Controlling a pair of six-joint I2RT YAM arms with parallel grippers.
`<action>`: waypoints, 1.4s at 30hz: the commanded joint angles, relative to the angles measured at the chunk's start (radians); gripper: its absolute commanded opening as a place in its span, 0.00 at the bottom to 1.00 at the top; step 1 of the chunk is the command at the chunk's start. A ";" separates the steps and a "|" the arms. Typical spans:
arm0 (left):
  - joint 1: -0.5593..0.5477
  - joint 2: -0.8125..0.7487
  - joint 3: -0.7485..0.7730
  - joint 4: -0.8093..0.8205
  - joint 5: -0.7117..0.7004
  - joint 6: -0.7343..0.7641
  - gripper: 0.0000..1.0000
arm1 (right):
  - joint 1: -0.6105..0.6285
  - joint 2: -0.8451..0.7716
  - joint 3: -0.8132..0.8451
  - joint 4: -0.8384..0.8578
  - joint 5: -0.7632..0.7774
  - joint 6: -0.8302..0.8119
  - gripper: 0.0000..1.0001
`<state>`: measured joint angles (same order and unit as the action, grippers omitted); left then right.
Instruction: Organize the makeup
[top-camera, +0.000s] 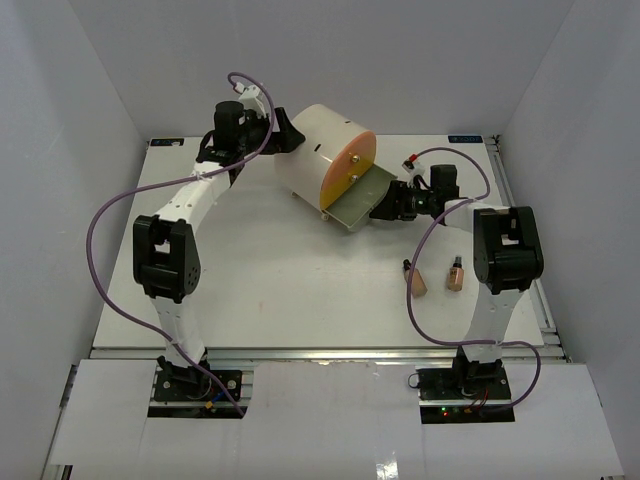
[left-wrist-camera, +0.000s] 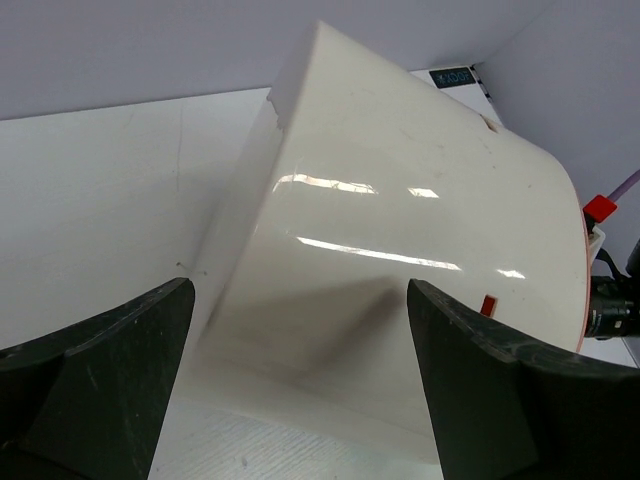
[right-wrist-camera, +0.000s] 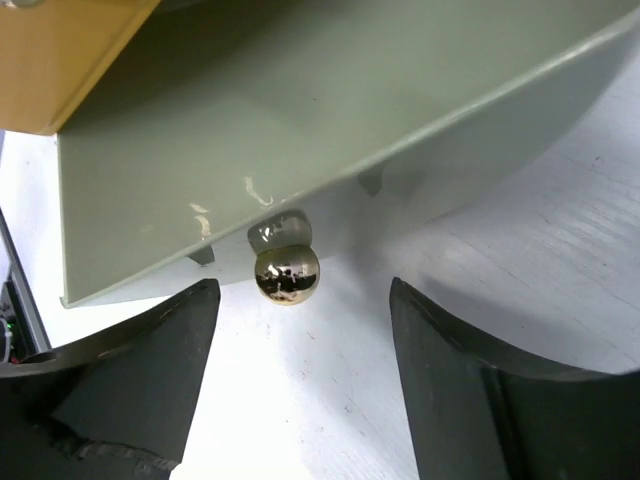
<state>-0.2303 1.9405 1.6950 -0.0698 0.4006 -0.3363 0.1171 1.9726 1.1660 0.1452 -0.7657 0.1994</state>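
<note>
Two pieces of makeup lie on the table at the right: a tan bottle with a black cap (top-camera: 418, 280) and a second tan bottle (top-camera: 455, 273) beside it. The cream cylindrical box (top-camera: 318, 150) lies on its side at the back. Its grey-green drawer (top-camera: 356, 205) is pulled out toward the right. My right gripper (top-camera: 384, 207) is open at the drawer's front. In the right wrist view the gold knob (right-wrist-camera: 287, 273) sits just ahead of the open right gripper (right-wrist-camera: 300, 290), untouched. My left gripper (left-wrist-camera: 300, 290) is open at the curved back of the box (left-wrist-camera: 400, 220).
The box's orange round face (top-camera: 352, 165) points to the front right. A raised rail (top-camera: 520, 220) borders the table (top-camera: 280, 290) on the right. White walls close in the left, back and right sides.
</note>
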 joint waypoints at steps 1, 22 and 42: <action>0.005 -0.216 0.012 -0.022 -0.185 0.058 0.98 | -0.012 -0.092 0.016 -0.092 -0.033 -0.091 0.90; 0.002 -0.938 -0.868 0.145 0.072 -0.059 0.98 | -0.068 -0.806 -0.226 -0.708 0.595 -0.586 0.99; -0.009 -1.121 -0.980 0.130 0.042 -0.056 0.98 | -0.131 -0.512 -0.107 -1.066 0.738 -0.488 0.67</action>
<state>-0.2363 0.8532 0.7132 0.0463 0.4528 -0.3986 0.0181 1.4043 1.0067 -0.8898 -0.0406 -0.3066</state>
